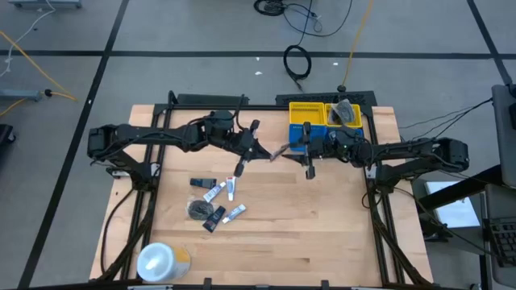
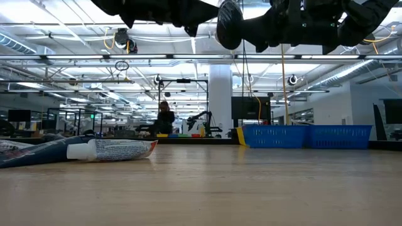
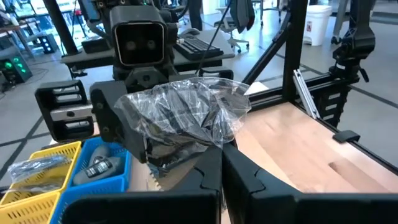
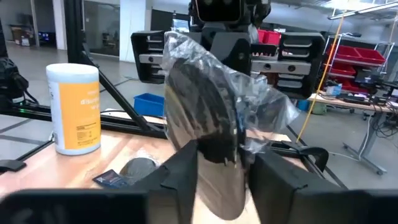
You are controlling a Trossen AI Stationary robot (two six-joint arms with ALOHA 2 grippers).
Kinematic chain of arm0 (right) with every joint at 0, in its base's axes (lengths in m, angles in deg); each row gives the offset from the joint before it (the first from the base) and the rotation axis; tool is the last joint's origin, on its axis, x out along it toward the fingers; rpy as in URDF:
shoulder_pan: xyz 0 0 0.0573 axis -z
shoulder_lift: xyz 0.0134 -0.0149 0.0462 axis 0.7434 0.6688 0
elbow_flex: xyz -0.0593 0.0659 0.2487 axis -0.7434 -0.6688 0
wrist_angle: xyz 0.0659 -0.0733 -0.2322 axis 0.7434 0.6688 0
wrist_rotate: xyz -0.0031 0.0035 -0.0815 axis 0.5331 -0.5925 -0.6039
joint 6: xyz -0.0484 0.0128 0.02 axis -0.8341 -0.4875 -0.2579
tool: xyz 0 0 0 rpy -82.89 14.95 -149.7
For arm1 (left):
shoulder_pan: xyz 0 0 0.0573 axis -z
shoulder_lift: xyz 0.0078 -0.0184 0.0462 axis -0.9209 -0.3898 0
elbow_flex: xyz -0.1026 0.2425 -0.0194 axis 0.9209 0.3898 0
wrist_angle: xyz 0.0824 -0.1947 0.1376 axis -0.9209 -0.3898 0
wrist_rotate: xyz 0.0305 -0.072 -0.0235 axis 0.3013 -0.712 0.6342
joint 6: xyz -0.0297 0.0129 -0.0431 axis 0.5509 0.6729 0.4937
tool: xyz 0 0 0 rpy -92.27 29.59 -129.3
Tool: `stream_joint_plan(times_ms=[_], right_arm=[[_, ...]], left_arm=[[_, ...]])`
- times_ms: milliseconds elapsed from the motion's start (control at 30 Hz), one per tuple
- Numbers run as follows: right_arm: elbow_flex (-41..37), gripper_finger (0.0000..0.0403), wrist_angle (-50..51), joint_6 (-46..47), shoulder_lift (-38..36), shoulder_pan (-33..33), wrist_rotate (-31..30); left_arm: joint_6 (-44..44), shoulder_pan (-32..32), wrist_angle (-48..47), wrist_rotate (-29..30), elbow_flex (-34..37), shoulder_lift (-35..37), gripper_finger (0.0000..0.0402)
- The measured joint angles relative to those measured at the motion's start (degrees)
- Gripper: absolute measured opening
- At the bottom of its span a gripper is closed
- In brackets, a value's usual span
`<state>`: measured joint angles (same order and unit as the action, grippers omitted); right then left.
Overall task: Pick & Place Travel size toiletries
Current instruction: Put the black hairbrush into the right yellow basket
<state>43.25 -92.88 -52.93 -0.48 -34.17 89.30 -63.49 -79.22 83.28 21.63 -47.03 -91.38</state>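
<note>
Above the wooden table, the left gripper is clenched on a crinkly clear-wrapped dark disc. The right gripper straddles it, still closing. Slick film could slip mid-handover. Glossy tubes lie below, well apart from the bins.

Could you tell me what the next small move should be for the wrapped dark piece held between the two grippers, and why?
Probably the left gripper should let go. Both grippers meet in mid-air over the table's far middle, the plastic-wrapped dark piece between them; the right gripper has its fingers around it, closing to take it over. The blue bin and the yellow bin lie on the right arm's side.
</note>
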Motion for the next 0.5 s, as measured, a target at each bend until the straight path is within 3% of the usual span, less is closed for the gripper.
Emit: stream_joint_plan(times_ms=[167,333,500], right_arm=[[-0.1,0.0021,0.6,-1.6,0.0,0.0,0.5],[-0.1,0.0019,2.2,-2.6,0.0,0.0,0.2],[-0.1,0.0019,3.1,-2.5,0.0,0.0,-0.4]], left_arm=[[1.5,-0.2,0.1,3.1,0.0,0.2,0.0001],[2.9,-0.4,-2.0,7.4,0.0,0.3,0.0018],[3.0,-1.5,-3.2,13.4,0.0,0.9,0.0069]])
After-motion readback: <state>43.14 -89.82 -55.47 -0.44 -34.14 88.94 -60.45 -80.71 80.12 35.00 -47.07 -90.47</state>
